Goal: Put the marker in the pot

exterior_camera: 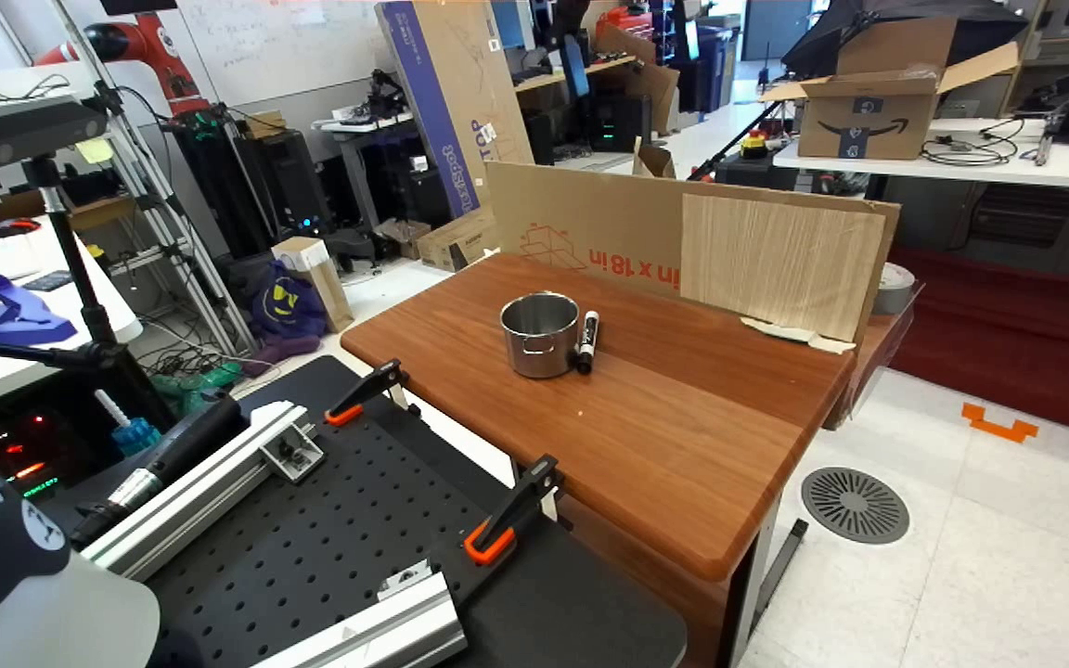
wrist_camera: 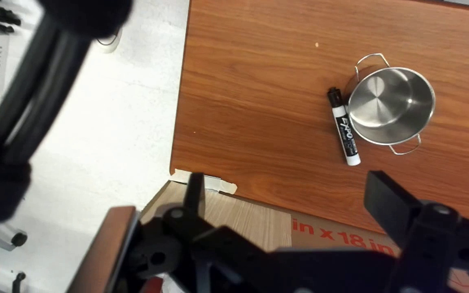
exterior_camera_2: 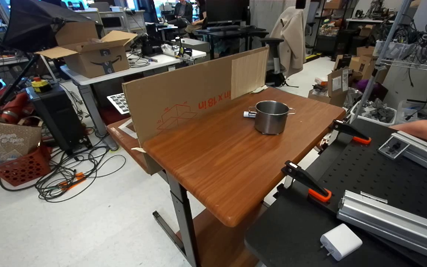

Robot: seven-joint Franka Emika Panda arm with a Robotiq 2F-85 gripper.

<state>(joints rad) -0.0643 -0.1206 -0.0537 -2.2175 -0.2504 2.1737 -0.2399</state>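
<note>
The marker, a slim black and white pen with a black cap, lies on the wooden table close beside the pot; I cannot tell if they touch. It shows in both exterior views (exterior_camera: 588, 339) (exterior_camera_2: 249, 114), partly behind the pot in one of them, and whole in the wrist view (wrist_camera: 344, 129). The pot is shiny silver with two wire handles and stands upright in both exterior views (exterior_camera: 539, 348) (exterior_camera_2: 271, 120). In the wrist view (wrist_camera: 393, 106) its inside is empty. My gripper (wrist_camera: 286, 179) is open with nothing between its fingers, high above the table; its fingers show at the top edge of the first exterior view.
A cardboard panel (exterior_camera: 590, 223) stands upright along the far edge of the wooden table (exterior_camera: 646, 427). Black and orange clamps (exterior_camera: 516, 510) sit where the table meets the black perforated board (exterior_camera: 330, 547). Metal rails (exterior_camera_2: 395, 226) and a white charger (exterior_camera_2: 341, 241) lie on that board.
</note>
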